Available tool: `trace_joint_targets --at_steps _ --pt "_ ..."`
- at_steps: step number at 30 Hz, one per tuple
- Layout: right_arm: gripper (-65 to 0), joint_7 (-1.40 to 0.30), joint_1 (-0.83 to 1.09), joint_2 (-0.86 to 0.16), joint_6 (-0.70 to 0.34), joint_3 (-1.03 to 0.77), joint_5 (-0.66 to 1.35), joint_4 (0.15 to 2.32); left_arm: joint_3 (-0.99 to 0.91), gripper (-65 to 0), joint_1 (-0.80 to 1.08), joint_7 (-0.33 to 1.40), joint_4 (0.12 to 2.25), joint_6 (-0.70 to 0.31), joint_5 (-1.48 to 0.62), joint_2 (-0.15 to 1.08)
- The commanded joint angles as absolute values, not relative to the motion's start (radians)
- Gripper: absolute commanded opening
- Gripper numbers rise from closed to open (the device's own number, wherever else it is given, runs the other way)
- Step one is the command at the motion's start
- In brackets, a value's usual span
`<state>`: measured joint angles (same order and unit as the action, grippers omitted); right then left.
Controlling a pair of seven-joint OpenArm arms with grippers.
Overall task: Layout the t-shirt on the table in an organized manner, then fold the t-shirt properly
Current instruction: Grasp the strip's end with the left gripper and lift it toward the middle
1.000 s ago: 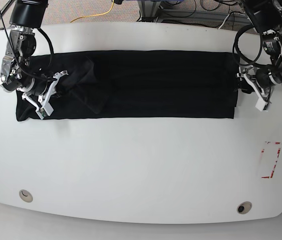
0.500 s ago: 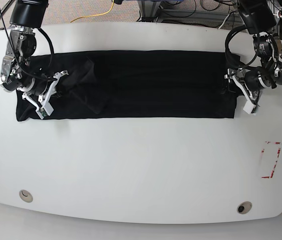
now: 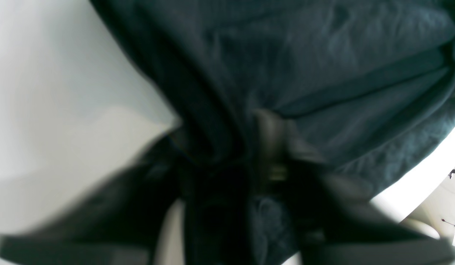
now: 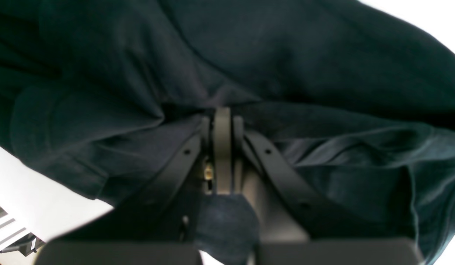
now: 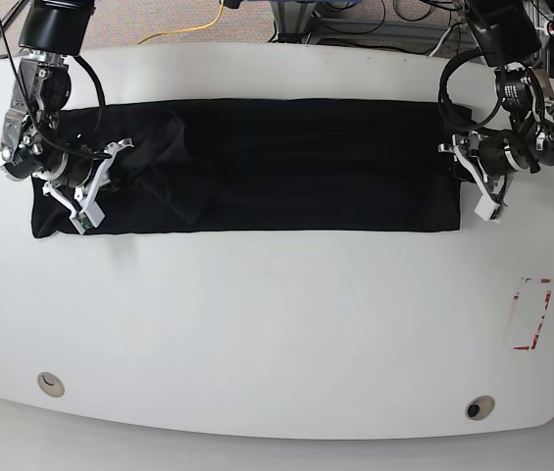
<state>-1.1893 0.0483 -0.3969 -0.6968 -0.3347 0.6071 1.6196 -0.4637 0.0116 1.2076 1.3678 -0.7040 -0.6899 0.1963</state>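
- The shirt [image 5: 257,167] lies as a long dark band across the far half of the table [image 5: 277,334], one rumpled flap near its left end in the base view.
- My right pincer [image 4: 221,117] is pressed together on a pinch of shirt cloth at that rumpled end.
- My left pincer [image 5: 465,179] sits at the shirt's other end, with cloth bunched between its jaws; the wrist view is too blurred to tell whether they grip.
- A red tape outline [image 5: 532,314] lies near that end.

Blurred and hidden parts
Left hand [image 3: 249,154] is smeared by blur against the plain black soft fabric t-shirt [image 3: 304,55]; its grip stays unclear.
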Motion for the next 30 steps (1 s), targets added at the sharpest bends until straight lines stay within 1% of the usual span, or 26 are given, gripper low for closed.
trace_joint_targets --at_steps 1,5,10,20,24,30 --pt "-65.0 -1.175 0.035 -0.417 -0.698 -0.343 0.624 1.635 -0.460 -56.8 0.018 1.247 1.369 -0.698 -0.656 0.211" --pt "-65.0 -1.175 0.031 -0.417 -0.698 -0.343 0.624 1.635 -0.403 -58.9 0.019 1.244 1.371 -0.698 -0.657 0.239" --pt "-65.0 -1.175 0.030 -0.415 -0.698 -0.343 0.624 1.635 -0.352 -63.3 0.019 1.242 1.388 -0.698 -0.662 0.248" --pt "-65.0 -1.175 0.030 -0.412 -0.698 -0.344 0.624 1.633 -0.236 -63.9 0.021 1.250 1.646 -0.698 -0.657 0.249" --pt "-65.0 -1.175 0.030 -0.397 -0.698 -0.363 0.621 1.633 -0.151 -63.9 0.008 1.294 1.761 -0.698 -0.656 0.268" --pt "-65.0 -1.175 0.030 -0.395 -0.698 -0.386 0.622 1.633 -0.033 -63.9 -0.045 1.353 1.859 -0.698 -0.657 0.268"
